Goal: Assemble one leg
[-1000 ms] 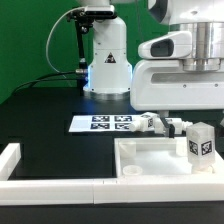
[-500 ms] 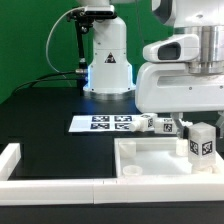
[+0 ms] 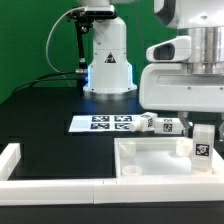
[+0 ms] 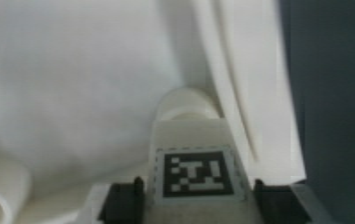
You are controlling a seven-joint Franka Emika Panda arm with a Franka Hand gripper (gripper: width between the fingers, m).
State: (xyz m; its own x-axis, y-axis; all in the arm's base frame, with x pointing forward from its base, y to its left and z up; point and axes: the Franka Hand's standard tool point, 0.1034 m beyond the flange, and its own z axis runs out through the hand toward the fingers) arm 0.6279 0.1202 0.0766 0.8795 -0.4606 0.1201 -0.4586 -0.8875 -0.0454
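Note:
The leg [image 3: 202, 143], a small white block with a black-and-white tag, is held upright over the right side of the large white tray-like part [image 3: 150, 160] in the exterior view. My gripper [image 3: 202, 132] is shut on the leg from above; its fingers are partly hidden by the leg itself. In the wrist view the leg [image 4: 197, 155] stands between my dark fingertips [image 4: 129, 197], tag facing the camera, its far end over the tray's white floor [image 4: 85, 80] next to a raised wall. Two other tagged legs [image 3: 158, 124] lie behind the tray.
The marker board [image 3: 103, 123] lies flat on the black table behind the tray. A white rail [image 3: 50, 185] runs along the front edge with a corner piece at the exterior view's left. The robot's base [image 3: 108, 60] stands at the back.
The arm and the held leg have shifted slightly toward the exterior view's right and a little lower over the tray. The legs behind the tray show more fully.

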